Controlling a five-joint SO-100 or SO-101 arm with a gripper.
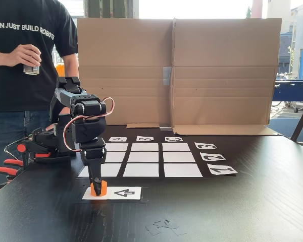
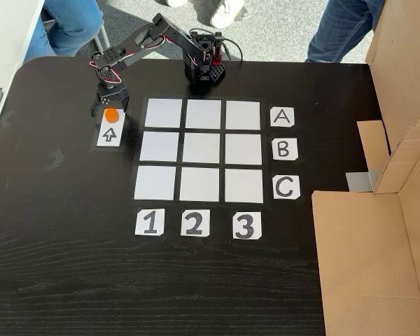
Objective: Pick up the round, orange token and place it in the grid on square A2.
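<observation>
Presently the token (image 1: pixel 99 188) (image 2: pixel 110 114) sits on the arrow card (image 1: pixel 122 192) (image 2: pixel 110 132), left of the grid (image 1: pixel 144 157) (image 2: pixel 201 150) in the view from above. The pincer (image 1: pixel 96 182) (image 2: pixel 109 108) stands over it, fingers spread either side; contact cannot be told. Black counter (image 1: pixel 232 212), cardboard screen (image 1: pixel 222 70) behind, a person (image 1: pixel 25 55) standing by.

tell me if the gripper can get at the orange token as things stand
Probably yes. The gripper is already down at the orange token, its fingers on either side in the view from above, and the token sits on the arrow card with nothing near it. The jaws have not closed yet.
</observation>
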